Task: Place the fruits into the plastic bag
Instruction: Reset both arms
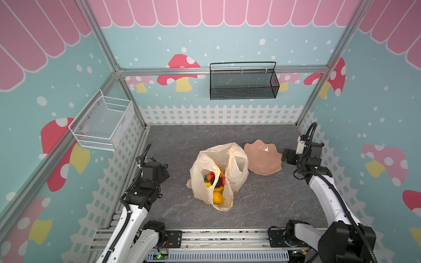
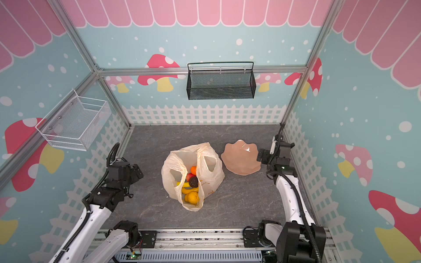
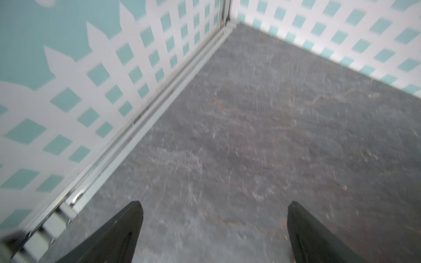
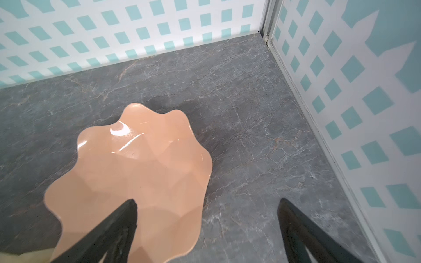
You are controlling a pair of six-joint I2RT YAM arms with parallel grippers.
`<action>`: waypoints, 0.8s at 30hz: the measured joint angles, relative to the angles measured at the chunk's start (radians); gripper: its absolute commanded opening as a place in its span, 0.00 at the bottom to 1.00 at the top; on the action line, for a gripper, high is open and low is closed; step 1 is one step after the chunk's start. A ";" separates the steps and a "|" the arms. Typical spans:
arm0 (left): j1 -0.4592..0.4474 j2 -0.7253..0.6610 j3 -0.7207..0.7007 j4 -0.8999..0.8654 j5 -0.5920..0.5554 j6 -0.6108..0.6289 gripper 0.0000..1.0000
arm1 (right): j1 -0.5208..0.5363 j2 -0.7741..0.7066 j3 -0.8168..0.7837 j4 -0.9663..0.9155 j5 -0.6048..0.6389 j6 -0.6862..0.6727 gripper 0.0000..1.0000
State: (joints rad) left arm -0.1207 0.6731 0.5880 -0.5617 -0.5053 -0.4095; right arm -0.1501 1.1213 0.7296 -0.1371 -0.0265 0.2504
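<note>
**Both grippers wide open and holding nothing, fruit in the bag**

From where I stand, the left arm comes up off the near rail, folds at the elbow and carries its wrist close to the left wall. The left gripper [image 3: 214,205] hangs above the bare grey bench [image 1: 262,200], jaws spread wide with nothing between them. The right arm reaches up along the right wall and turns inward at the wrist. The right gripper [image 4: 207,200] is spread just as wide and grips nothing, and it sits just beside the right rim of the pink scalloped bowl [image 1: 262,159].

The plastic bag [image 1: 198,177] lies crumpled near the middle of the bench, well apart from both grippers, with its right side touching or nearly touching the bowl. The fruits [image 1: 216,180] are inside it, seen through the open mouth between the handle loops.

The two top views look into that mouth slightly differently. In a top view a red fruit [image 1: 211,175] with green leaves shows clearly. In a top view the orange tangerine [image 2: 193,169] and the dark purple fruit [image 2: 193,181] stand out instead. The yellow-orange lumpy fruit [image 2: 192,197] at the near end appears in both top views.

The left wrist view is smeared and gives only bench and the fence-painted corner. The right wrist view is sharp, with one finger [image 4: 114,227] crossing in front of the bowl and a sliver of cream bag at the picture's edge. The white basket [image 1: 102,123] and the black basket [image 1: 243,82] on the walls show only from above
</note>
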 measured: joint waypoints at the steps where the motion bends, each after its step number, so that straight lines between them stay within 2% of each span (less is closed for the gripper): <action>1: 0.001 -0.054 -0.072 0.081 -0.001 0.039 0.99 | 0.000 -0.022 -0.088 0.090 0.000 -0.002 0.97; 4: 0.002 -0.159 -0.262 0.329 0.005 0.136 0.99 | 0.000 -0.103 -0.324 0.348 0.000 -0.011 0.97; 7: 0.003 -0.108 -0.387 0.583 0.024 0.212 0.99 | 0.000 -0.105 -0.447 0.541 0.003 -0.018 0.97; 12: 0.001 0.277 -0.387 0.948 0.148 0.286 0.99 | 0.041 -0.014 -0.531 0.886 0.029 -0.061 0.97; 15: 0.001 0.485 -0.386 1.169 0.182 0.301 0.99 | 0.055 0.047 -0.568 1.039 0.049 -0.102 0.97; 20: 0.003 0.645 -0.379 1.384 0.224 0.354 0.99 | 0.060 0.133 -0.638 1.264 0.055 -0.140 0.97; 24: 0.009 0.825 -0.353 1.574 0.292 0.401 0.99 | 0.061 0.248 -0.680 1.426 0.053 -0.148 0.97</action>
State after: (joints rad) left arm -0.1116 1.4982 0.2352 1.0122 -0.2131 -0.0086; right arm -0.0887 1.3697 0.0494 1.2888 0.0265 0.1024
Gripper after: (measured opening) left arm 0.992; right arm 0.969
